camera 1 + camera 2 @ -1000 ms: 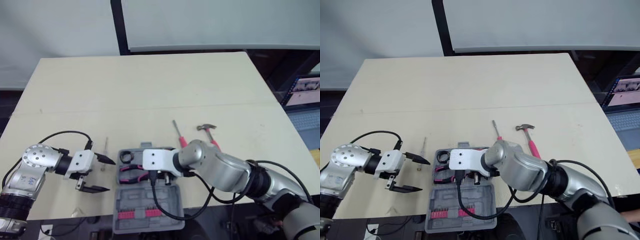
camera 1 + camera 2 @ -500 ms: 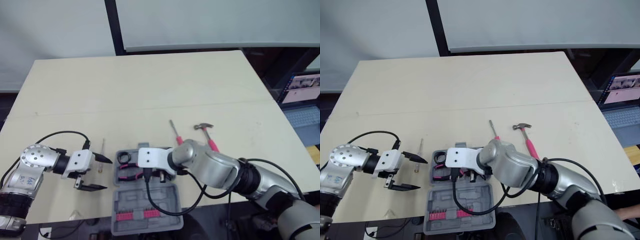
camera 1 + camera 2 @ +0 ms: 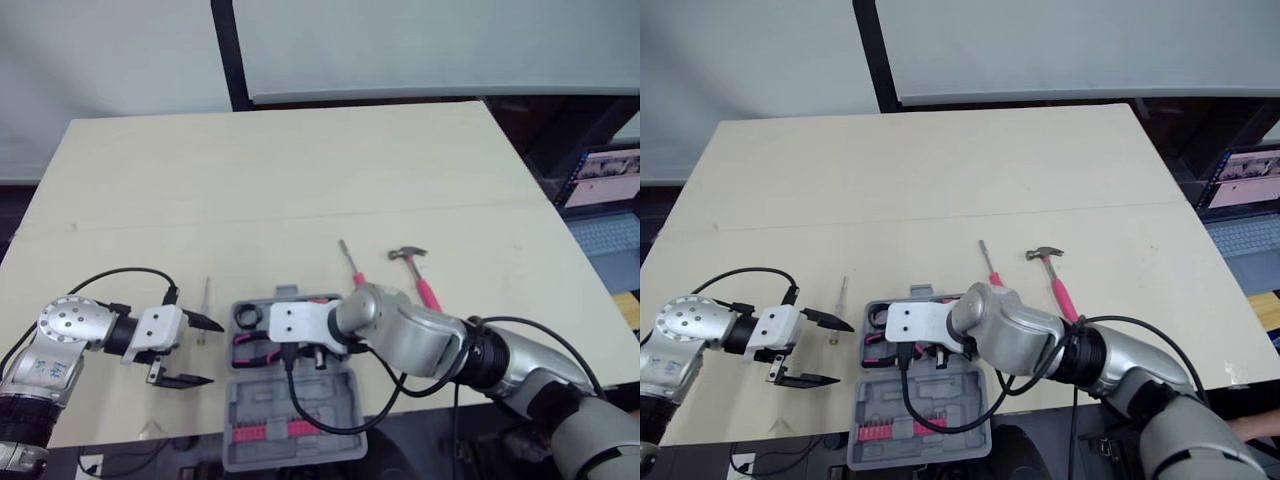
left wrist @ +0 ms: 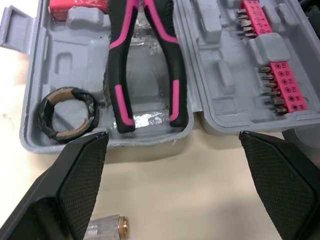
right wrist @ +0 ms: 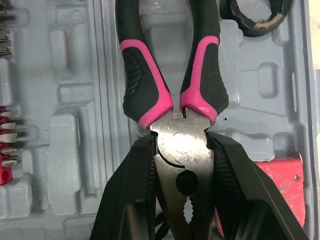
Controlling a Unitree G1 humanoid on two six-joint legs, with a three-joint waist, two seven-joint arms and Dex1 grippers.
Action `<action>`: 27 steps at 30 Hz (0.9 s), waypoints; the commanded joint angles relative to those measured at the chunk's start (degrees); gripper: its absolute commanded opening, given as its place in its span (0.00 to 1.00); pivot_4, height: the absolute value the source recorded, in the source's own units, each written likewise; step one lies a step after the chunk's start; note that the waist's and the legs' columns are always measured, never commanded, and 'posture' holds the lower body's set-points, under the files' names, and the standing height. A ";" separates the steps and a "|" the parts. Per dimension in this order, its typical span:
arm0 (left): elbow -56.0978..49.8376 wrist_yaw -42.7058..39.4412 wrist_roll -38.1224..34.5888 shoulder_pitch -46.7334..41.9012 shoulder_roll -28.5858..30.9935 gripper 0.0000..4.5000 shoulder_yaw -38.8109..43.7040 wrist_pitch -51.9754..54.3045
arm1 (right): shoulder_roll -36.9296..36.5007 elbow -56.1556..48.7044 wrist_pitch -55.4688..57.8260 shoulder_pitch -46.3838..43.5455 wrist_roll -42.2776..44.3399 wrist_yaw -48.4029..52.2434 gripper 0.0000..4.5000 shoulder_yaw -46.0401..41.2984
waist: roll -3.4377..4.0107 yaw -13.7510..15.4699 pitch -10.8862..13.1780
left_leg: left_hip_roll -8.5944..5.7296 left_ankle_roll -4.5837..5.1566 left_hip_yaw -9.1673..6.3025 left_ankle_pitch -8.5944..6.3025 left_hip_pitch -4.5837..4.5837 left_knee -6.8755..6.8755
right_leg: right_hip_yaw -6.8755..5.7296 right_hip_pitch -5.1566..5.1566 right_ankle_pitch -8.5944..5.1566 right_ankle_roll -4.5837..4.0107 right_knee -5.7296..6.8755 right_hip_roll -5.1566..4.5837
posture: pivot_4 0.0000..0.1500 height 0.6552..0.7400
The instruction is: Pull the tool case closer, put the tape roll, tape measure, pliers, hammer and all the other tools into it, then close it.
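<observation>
Two robot arms reach over a pale table [image 3: 300, 170], where an open grey tool case [image 3: 252, 397] lies at the near edge. The right gripper [image 5: 181, 148] is inside the case, its black fingers [image 5: 140, 175] closed against both sides of the metal head of the pliers [image 5: 176, 131]. The pliers' pink and black handles lie in a moulded recess of the case. A tape roll [image 4: 67, 134] and a red tape measure [image 5: 280, 175] sit in the same half, and pink bit racks [image 4: 282, 85] sit in the other half. The left gripper [image 3: 215, 352] hovers just left of the case, fingers spread wide and empty. A slim clear-handled tool [image 3: 206, 300] lies on the table near it. A screwdriver [image 3: 350, 263] and a pink-handled hammer [image 3: 425, 285] lie on the table beyond the case, to its right.
</observation>
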 commanded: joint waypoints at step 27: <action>-2.83 2.57 -1.01 -0.24 0.66 1.00 1.25 1.24 | 1.41 -0.44 -2.78 0.77 0.55 2.04 0.76 -2.26 | 0.00 0.04 0.00 | 0.00 0.00 0.00 0.00 0.01 0.02 | -0.02 0.00 0.00 0.00 0.03 0.00 | 1.00 1.00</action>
